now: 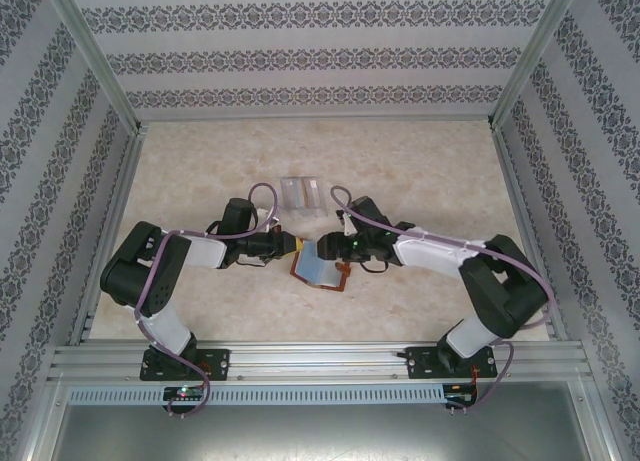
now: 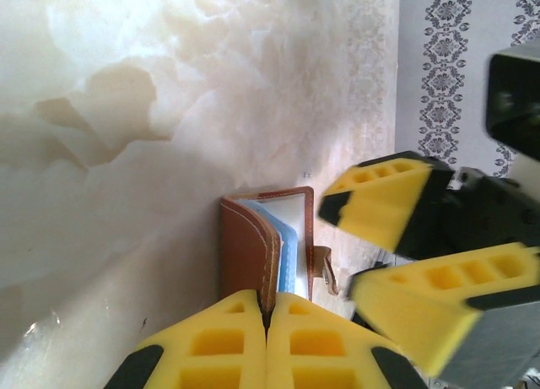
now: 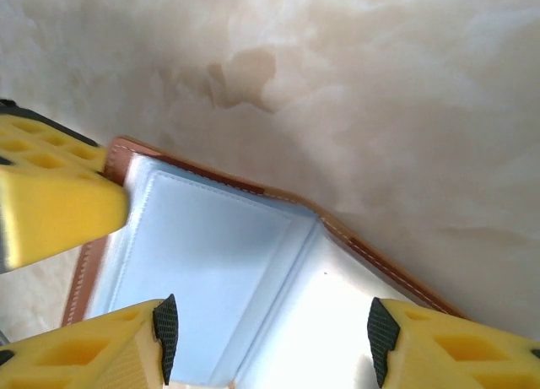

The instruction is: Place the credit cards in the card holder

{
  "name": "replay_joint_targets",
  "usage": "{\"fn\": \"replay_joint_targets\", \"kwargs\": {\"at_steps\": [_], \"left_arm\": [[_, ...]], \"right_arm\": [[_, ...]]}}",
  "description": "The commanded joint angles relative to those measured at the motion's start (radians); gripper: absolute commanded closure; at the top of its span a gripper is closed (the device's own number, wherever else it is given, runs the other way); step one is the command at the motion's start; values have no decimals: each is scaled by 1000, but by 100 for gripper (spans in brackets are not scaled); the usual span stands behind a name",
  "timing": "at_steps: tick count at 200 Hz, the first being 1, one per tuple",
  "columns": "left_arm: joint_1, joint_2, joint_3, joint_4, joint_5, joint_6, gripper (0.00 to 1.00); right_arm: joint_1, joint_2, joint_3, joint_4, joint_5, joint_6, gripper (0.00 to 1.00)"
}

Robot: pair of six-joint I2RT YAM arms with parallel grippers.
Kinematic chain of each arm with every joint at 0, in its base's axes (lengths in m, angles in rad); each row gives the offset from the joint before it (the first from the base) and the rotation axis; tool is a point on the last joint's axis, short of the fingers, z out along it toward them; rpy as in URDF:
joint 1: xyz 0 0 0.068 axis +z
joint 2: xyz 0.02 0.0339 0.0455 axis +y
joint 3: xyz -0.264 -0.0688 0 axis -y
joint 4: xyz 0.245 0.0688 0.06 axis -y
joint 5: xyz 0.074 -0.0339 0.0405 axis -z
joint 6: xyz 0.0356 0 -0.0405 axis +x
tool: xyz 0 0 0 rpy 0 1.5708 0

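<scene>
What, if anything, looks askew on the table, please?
The card holder is not lying flat: the left gripper pinches one cover's edge, propping it partly open, with the right gripper open over its inside. Nothing looks spilled or damaged.

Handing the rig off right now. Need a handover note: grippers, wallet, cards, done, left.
Left gripper: shut on the card holder at its brown cover edge, cover stood up, holder open on the table.
Right gripper: open, fingers over the open pockets, holding nothing.
Inside: a pale blue layer; card or sleeve, cannot tell.
Clear case: beyond both grippers, apart from them.
Left to do: confirm cards are in, release, shut the holder.
</scene>
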Motion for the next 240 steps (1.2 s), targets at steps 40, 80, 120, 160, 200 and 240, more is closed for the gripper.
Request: {"fn": "replay_joint_targets", "kwargs": {"at_steps": [40, 80, 120, 160, 200, 240], "left_arm": [[5, -35, -8, -7, -53, -59, 100], [5, -30, -21, 55, -50, -130, 100], [5, -27, -31, 74, -41, -154, 100], [5, -23, -35, 97, -33, -173, 100], [5, -9, -36, 105, -31, -186, 100], [5, -1, -42, 116, -31, -185, 100]], "right_arm": [[82, -80, 27, -9, 54, 103, 37], [171, 1, 42, 58, 129, 266, 36], [197, 90, 82, 73, 98, 270, 32], [201, 120, 109, 55, 108, 254, 30], [203, 157, 96, 81, 104, 279, 29], [203, 124, 56, 115, 108, 282, 30]]}}
